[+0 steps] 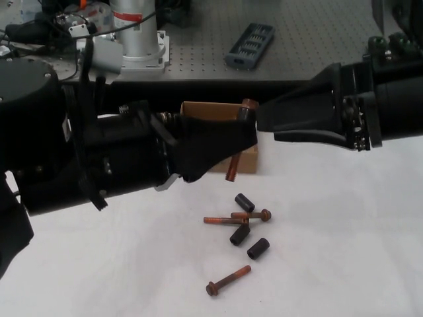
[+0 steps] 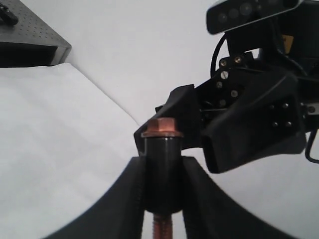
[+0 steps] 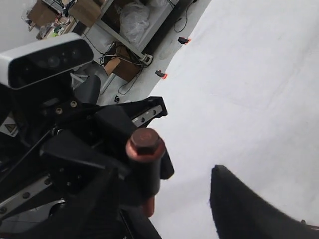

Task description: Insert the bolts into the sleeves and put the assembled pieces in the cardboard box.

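My left gripper (image 1: 228,142) is shut on a black sleeve (image 2: 162,169) with a rusty bolt (image 2: 160,127) through it. The bolt's head is up and its threaded end (image 1: 232,170) hangs below. This piece is held upright high above the cloth, nearer the camera than the cardboard box (image 1: 198,109). My right gripper (image 1: 261,119) is open right next to the bolt head (image 3: 144,142), its fingers (image 3: 249,209) spread wide. On the white cloth in front lie three loose sleeves (image 1: 245,201) (image 1: 239,235) (image 1: 258,248) and three loose bolts (image 1: 254,214) (image 1: 221,220) (image 1: 228,280).
A blue rack (image 1: 250,43) lies on the perforated bench behind the box. A silver column base (image 1: 135,33) with cables stands at the back left. Open white cloth stretches to the right and front of the loose parts.
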Robot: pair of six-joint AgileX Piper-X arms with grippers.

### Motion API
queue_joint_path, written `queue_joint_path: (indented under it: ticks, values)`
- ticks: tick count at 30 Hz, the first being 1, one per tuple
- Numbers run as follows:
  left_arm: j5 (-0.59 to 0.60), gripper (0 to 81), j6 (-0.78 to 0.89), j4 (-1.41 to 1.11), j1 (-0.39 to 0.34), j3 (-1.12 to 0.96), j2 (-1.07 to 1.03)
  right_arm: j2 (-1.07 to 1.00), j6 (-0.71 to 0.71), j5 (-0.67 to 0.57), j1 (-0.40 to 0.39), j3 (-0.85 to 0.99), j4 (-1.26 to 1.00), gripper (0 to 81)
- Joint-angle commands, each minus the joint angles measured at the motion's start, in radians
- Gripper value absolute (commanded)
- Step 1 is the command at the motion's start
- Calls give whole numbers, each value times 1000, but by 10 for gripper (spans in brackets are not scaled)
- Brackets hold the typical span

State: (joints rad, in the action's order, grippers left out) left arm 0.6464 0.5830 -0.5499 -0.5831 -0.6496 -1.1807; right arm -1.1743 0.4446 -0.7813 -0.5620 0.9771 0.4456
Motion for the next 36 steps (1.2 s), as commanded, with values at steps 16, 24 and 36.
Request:
queue_joint_path:
  ticks: [16, 24, 36]
  values:
    - [118, 6, -69, -18, 240, -264, -389, 12, -360, 227, 6, 2, 374, 405]
    - [129, 6, -225, 306, 278, -696, -759, 12, -399, 281, 53, 2, 453, 99]
    - [20, 11, -368, 556, 280, -1115, -1111, 12, -424, 278, 61, 2, 452, 29]
